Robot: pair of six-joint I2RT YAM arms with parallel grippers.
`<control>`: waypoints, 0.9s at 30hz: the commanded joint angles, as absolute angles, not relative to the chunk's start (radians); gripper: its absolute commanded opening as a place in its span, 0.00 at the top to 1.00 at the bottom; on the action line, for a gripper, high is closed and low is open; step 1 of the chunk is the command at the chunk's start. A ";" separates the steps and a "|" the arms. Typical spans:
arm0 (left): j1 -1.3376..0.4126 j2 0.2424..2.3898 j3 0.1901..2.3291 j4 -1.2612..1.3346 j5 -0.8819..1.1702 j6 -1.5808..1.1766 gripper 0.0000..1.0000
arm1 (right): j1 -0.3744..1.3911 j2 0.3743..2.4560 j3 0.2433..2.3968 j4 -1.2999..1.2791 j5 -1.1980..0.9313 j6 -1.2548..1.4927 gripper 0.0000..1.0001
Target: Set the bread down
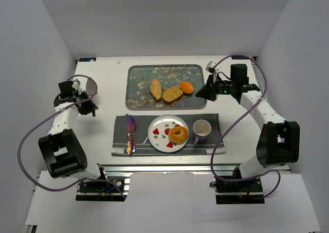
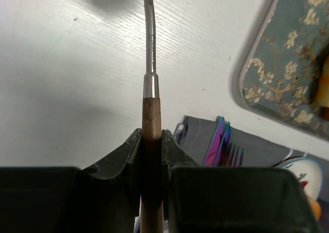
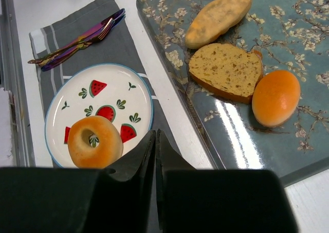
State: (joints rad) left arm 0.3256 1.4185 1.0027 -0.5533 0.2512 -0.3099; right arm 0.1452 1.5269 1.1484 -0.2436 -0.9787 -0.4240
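The bread, a golden-brown ring-shaped bagel (image 1: 178, 135), lies on the right part of a white plate with a watermelon pattern (image 1: 160, 129); in the right wrist view the bagel (image 3: 95, 142) sits on the plate's near part (image 3: 115, 84). My right gripper (image 1: 200, 95) is shut and empty, hovering over the tray's right edge, apart from the bagel; its jaws (image 3: 155, 138) are pressed together. My left gripper (image 1: 82, 98) is at the far left, shut on the wooden handle (image 2: 152, 125) of a metal spatula (image 2: 149, 48) held over the white table.
A floral tray (image 1: 138, 81) at the back holds a pale elongated loaf (image 1: 156, 89), a toasted slice (image 1: 172, 94) and an orange bun (image 1: 186, 87). A grey placemat (image 1: 119, 135) carries iridescent cutlery (image 1: 130, 132), the plate and a white cup (image 1: 201, 130).
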 commanded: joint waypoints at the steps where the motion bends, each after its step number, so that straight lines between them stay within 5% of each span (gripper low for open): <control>1: 0.318 1.474 1.003 -0.434 0.363 -0.141 1.00 | 0.146 1.497 1.183 -0.281 -0.989 -0.466 0.91; 7: 0.322 1.623 1.020 -0.446 0.426 -0.098 0.96 | 0.144 1.496 1.206 -0.316 -0.973 -0.500 0.89; 17: 0.330 1.654 1.034 -0.514 0.364 -0.098 0.61 | 0.146 1.540 1.261 -0.356 -0.974 -0.506 0.82; 20: 0.330 1.625 1.037 -0.525 0.333 -0.113 0.41 | 0.144 1.545 1.276 -0.359 -0.976 -0.483 0.61; 22: 0.330 1.570 1.034 -0.519 0.321 -0.127 0.30 | 0.144 1.539 1.275 -0.338 -0.948 -0.422 0.34; 23: 0.330 1.550 1.026 -0.514 0.318 -0.133 0.28 | 0.144 1.534 1.267 -0.293 -0.896 -0.384 0.11; 27: 0.330 1.444 1.005 -0.500 0.262 -0.208 0.09 | 0.144 1.535 1.290 -0.230 -0.718 -0.243 0.11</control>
State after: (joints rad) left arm 0.3252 1.5616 1.0042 -0.5228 0.3111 -0.1555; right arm 0.1455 1.5394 1.2354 -0.3031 -0.8562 -0.3618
